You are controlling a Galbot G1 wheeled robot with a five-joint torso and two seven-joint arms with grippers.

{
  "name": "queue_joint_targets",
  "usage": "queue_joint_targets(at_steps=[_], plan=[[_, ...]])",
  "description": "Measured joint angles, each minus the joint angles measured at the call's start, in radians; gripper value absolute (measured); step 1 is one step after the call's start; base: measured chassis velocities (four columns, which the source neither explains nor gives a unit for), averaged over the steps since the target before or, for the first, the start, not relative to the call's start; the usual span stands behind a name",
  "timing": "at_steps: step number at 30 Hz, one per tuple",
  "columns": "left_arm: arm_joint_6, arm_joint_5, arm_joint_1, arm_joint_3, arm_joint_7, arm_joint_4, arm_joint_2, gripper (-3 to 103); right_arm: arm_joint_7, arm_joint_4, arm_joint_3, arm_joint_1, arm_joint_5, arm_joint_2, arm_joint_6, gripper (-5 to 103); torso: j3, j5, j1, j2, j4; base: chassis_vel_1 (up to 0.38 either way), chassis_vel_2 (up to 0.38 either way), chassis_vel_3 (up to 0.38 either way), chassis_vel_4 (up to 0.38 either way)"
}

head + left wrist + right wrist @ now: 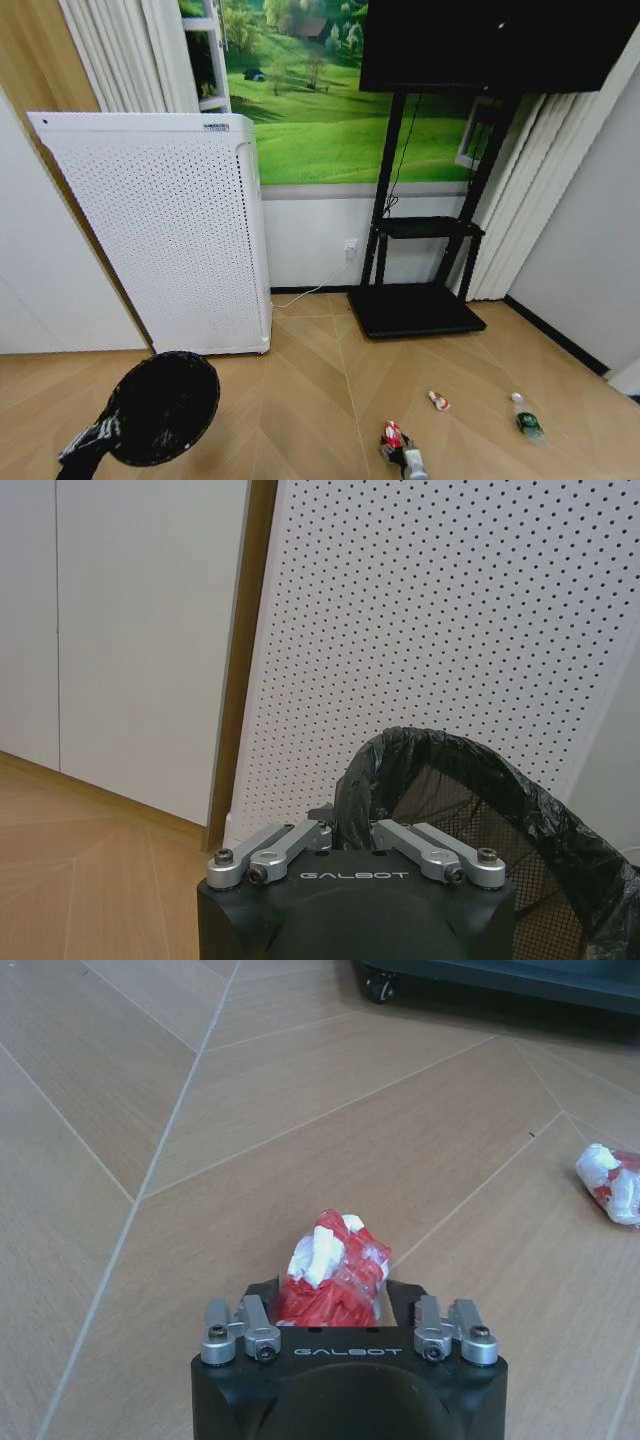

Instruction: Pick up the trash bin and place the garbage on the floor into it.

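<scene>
While its jaws pinch the rim, the left gripper (pixel 352 832) holds the small black round mesh trash bin (pixel 165 405), lined with a black bag, tilted beside the tall white perforated appliance (pixel 170 240). Low over the herringbone wood floor (pixel 320 400), the right gripper (pixel 335 1305) closes on a crumpled red-and-white wrapper (pixel 333 1272). Another red-and-white wrapper (pixel 438 400) and a clear plastic bottle with a green label (pixel 527 417) lie nearby.

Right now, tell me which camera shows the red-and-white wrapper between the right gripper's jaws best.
The right wrist view: the crumpled wrapper sits close up, between the open jaws of the right end effector. The head view shows it small and low, partly covered by that end effector. The left wrist view faces the trash bin instead.
</scene>
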Motion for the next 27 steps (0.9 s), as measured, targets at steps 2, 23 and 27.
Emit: queue_joint_targets(at_steps=[2, 23, 27], plan=[[0.000, 0.001, -0.002, 0.002, 0.000, 0.001, 0.000, 7, 0.000, 0.002, 0.002, -0.002, 0.000, 0.000, 0.001, 58, 0.000, 0.0001, 0.000, 0.000, 0.0000, 0.000, 0.000, 0.000, 0.000], [0.051, -0.121, -0.115, 0.162, -0.088, 0.040, 0.125, 7, -0.120, 0.533, 0.069, -0.196, 0.357, -0.074, 0.020, 45, 0.000, 0.0001, 0.000, 0.000, -0.0002, 0.000, 0.000, 0.000, 0.000], [0.075, -0.259, -0.194, 0.247, -0.172, 0.069, 0.197, 7, -0.169, 0.727, 0.090, -0.252, 0.471, -0.113, -0.007, 45, 0.000, 0.0003, 0.000, 0.000, -0.0006, 0.000, 0.000, 0.000, 0.000]])
